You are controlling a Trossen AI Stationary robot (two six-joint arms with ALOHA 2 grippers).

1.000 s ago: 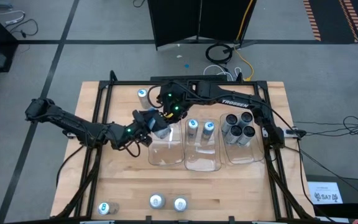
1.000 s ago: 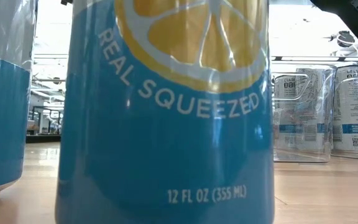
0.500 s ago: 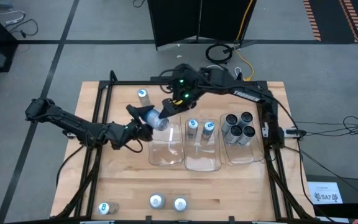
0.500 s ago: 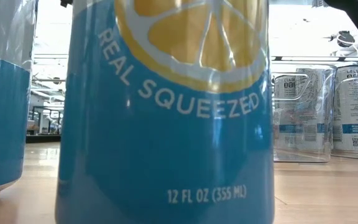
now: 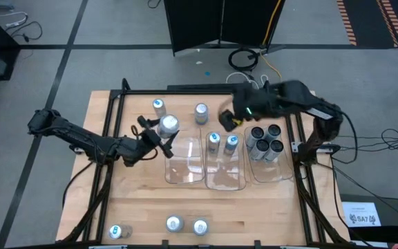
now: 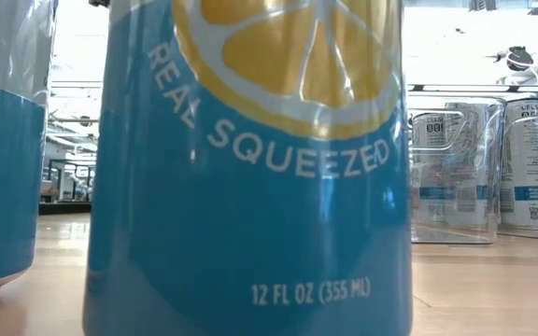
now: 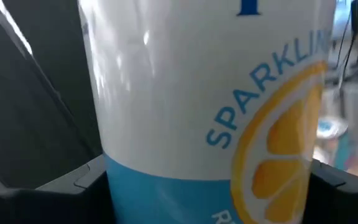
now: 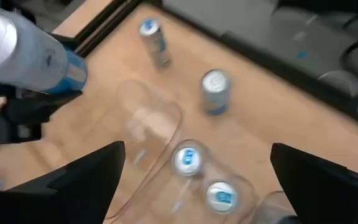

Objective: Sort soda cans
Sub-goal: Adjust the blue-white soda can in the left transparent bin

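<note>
Sparkling lemon can [image 5: 168,125], white over blue, is upright in the left hand [image 5: 159,138], lifted well above the left edge of the empty left tray [image 5: 185,173]; the left wrist view shows both fingers clamped low on the can's blue band. Judgement: rigid thin-wall aluminium, smooth and likely slippery, dents if squeezed hard; weight depends on fill, can't tell. Best hold is mid-body across the diameter, axis vertical, not on the rim. Right hand [image 5: 225,117] is spread wide and holds nothing, above the counter [image 5: 144,207] at the far end of the middle tray [image 5: 225,181], which has two blue-marked cans [image 5: 222,142]. Right tray [image 5: 268,173] holds four pale cans with dark tops [image 5: 265,140]. Loose cans: two at the far edge [image 5: 200,111], three along the near edge [image 5: 173,223].
</note>
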